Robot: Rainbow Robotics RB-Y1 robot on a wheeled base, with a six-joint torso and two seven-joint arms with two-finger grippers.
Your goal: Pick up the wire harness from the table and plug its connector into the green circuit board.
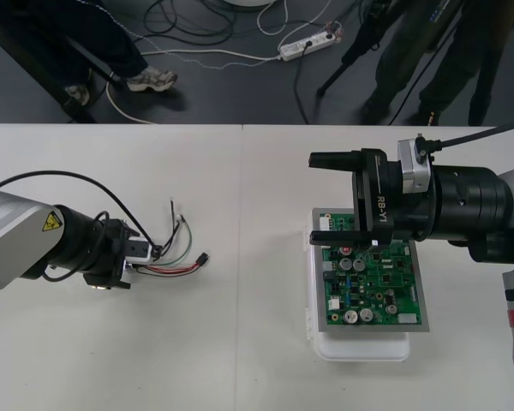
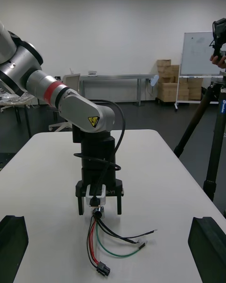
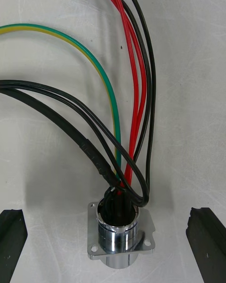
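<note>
Your left tool (image 1: 137,259) sits low over the left part of the table (image 1: 240,351) with its fingers (image 3: 11,238) spread wide, released and grasping nothing. Between those fingers lies the round metal socket (image 3: 120,233) of the wire harness (image 1: 176,261), with a bare gap of table on either side of it, so neither finger touches it. From the socket the wires fan away from the tool: the red wires (image 3: 138,99) and some black ones run roughly straight ahead, the green wire (image 3: 23,27) arcs off to one side, and a thicker black pair bends the same way. The small black plug (image 1: 204,257) lies on the table at the far end of the red wires. That is the end of the harness nearest the board, yet it is well apart from it. Your right tool (image 1: 327,199) hangs over the far left corner of the green circuit board (image 1: 377,287), its fingers (image 2: 207,245) also wide apart and empty, pointing toward the left tool. The board rests on its white base (image 1: 360,349) on the right part of the table, and the plug is not in it.
</note>
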